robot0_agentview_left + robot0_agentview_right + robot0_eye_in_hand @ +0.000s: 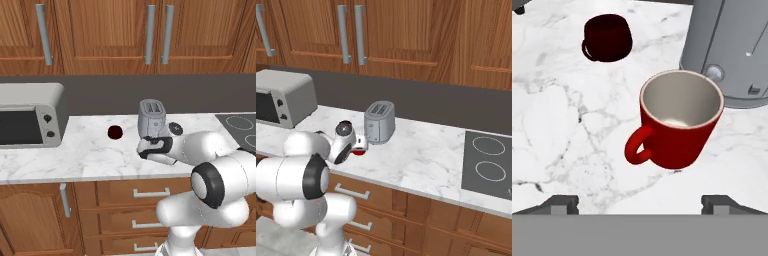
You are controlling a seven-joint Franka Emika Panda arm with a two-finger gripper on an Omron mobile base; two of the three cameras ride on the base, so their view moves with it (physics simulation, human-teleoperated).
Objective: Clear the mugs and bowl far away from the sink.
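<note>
hovering over the white marble counter [75,155], two-finger gripper [640,202] has jaws spread wide, nothing between them. bright red mug with pale inside [679,120] stands upright on the counter just ahead of the fingertips [562,202], handle pointing left in the hand view, right beside the silver toaster [152,118]. dark maroon rounder mug [115,132] sits apart, nearer the silver toaster oven [30,115]. black stovetop [488,162] on the far side.

No readable text.
No letters, brands, numbers or signs could be read on anything in view.
</note>
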